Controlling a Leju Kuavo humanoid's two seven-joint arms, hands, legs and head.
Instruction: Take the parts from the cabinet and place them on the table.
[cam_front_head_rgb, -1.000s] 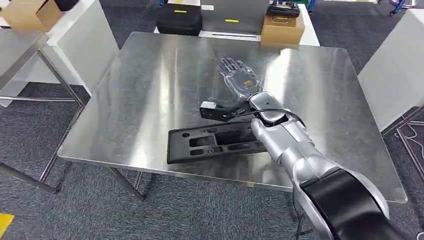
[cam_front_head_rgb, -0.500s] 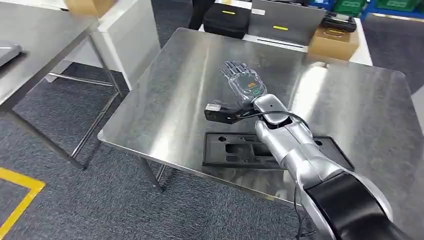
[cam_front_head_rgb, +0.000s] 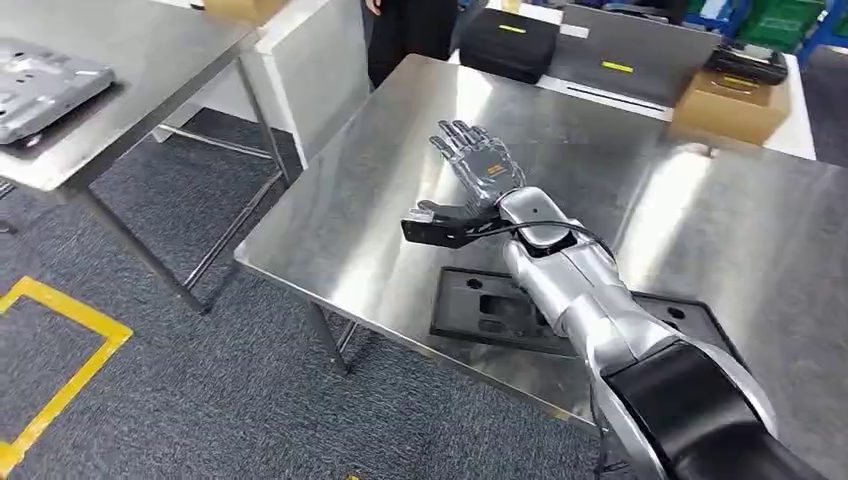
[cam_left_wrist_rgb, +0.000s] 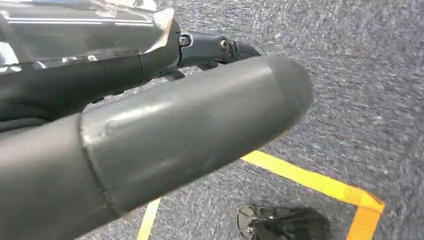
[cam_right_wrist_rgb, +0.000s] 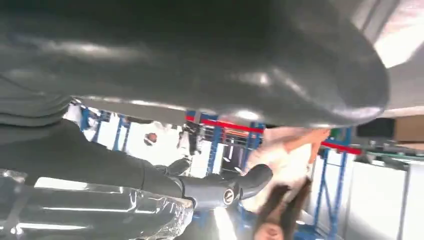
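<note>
The right hand (cam_front_head_rgb: 478, 167) hovers above the steel table (cam_front_head_rgb: 400, 180) with its fingers (cam_front_head_rgb: 452, 139) spread flat and apart, holding nothing. One black part (cam_front_head_rgb: 490, 310), a flat tray-like plate with cut-outs, lies on the table near its front edge, nearer the camera than the fingers and partly under the silver forearm, not touching the hand. The left hand (cam_left_wrist_rgb: 150, 140) hangs over grey carpet (cam_left_wrist_rgb: 360, 75) marked with yellow tape; whether its fingers are curled cannot be told. One second steel table (cam_front_head_rgb: 110, 60) stands to the left, carrying a grey metal piece (cam_front_head_rgb: 40, 80). Two cardboard boxes and two black cases (cam_front_head_rgb: 510, 42) sit beyond.
</note>
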